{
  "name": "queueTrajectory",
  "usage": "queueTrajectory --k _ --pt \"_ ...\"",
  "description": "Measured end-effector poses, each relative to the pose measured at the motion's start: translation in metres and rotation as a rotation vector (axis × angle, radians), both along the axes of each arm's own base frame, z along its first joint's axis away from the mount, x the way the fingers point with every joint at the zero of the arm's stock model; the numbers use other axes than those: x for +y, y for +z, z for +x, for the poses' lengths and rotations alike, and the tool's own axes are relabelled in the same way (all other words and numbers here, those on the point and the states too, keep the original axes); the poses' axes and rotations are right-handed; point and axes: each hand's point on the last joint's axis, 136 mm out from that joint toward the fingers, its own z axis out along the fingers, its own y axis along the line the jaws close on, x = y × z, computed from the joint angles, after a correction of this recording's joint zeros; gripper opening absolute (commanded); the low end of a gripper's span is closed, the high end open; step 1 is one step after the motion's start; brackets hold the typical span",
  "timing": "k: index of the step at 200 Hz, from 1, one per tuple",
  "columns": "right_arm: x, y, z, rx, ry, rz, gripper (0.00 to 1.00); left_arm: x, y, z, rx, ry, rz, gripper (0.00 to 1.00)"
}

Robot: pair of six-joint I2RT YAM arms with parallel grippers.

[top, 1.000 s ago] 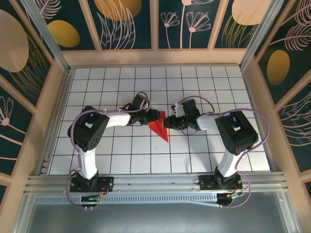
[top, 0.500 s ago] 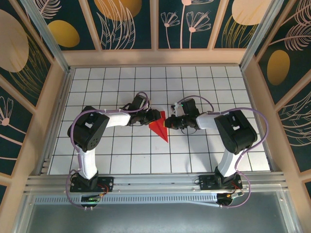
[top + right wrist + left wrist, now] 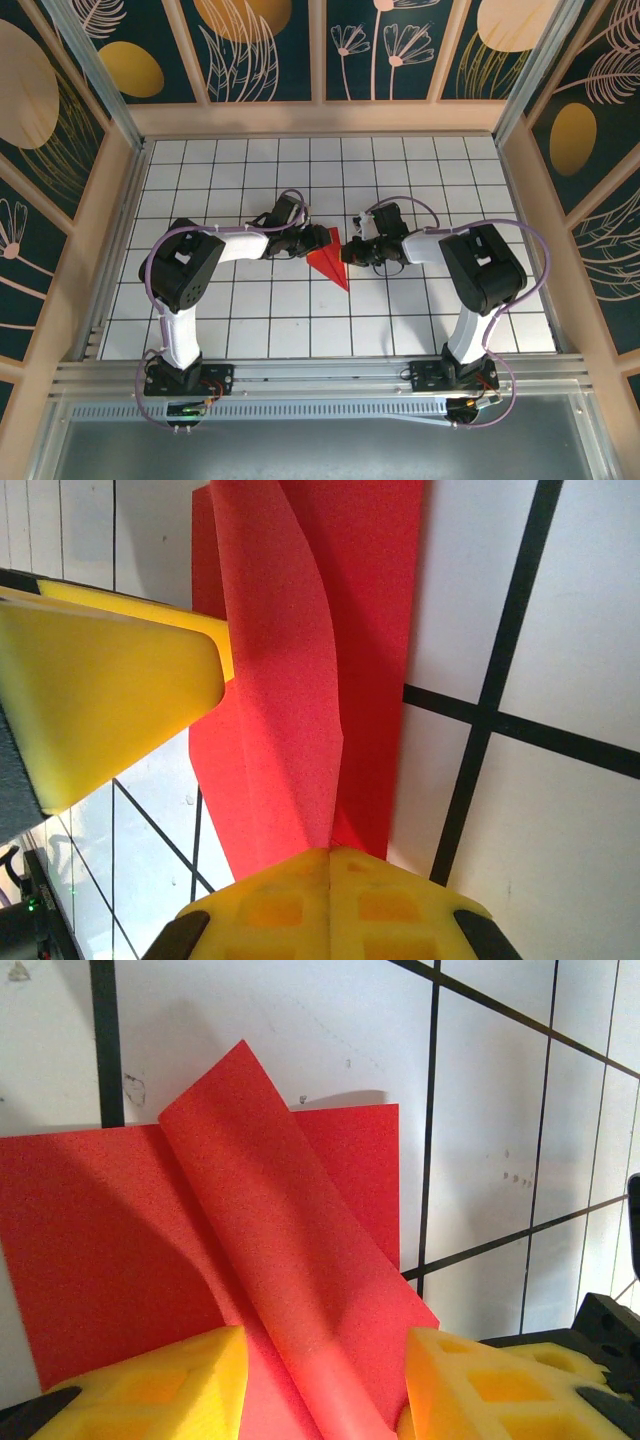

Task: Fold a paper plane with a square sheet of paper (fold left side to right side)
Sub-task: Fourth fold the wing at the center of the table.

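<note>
sheet of paper (image 3: 328,265) (image 3: 120,1230) (image 3: 370,600): bright red, folded down to a narrow triangle, lying flat near the middle of the white gridded desk (image 3: 400,160) (image 3: 300,1020) (image 3: 560,610), its sharp point toward the near edge where the arm bases sit
wide end: turned away from the bases and lying between the two tools, which meet it from opposite sides
raised flap (image 3: 270,1220) (image 3: 280,680): one layer of the sheet stands up off the flat part in a soft curved ridge; the rest lies on the desk beneath it, across black grid lines
right tool (image 3: 344,250) (image 3: 330,855): closed tight, its two yellow pads (image 3: 390,905) meeting with no gap, and the near end of the raised flap pinched in the seam between them; it reaches the sheet from the right
left tool (image 3: 318,238) (image 3: 322,1360): jaws partly apart, one yellow pad (image 3: 150,1385) on each side of the raised flap, which runs down through the gap; the pad at the right of the left wrist view sits at the paper's edge, touching or just beside it, I cannot tell which; nothing looks clamped
left tool from the right wrist view: one of its pads (image 3: 110,700) stands just beside the flap's face, against the flat red layer
tools to each other: close together, tips on either side of the wide end
arms: both bent inward from their bases toward the middle of the desk
</note>
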Motion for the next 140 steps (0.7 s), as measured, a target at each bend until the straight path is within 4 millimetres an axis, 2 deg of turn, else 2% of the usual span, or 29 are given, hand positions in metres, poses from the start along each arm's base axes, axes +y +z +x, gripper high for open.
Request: queueTrajectory --k 140 --pt "-0.0016 -0.0073 0.0038 -0.001 -0.001 -0.032 0.0 -0.0001 0.0001 0.0 0.0 0.0 0.0 0.46"
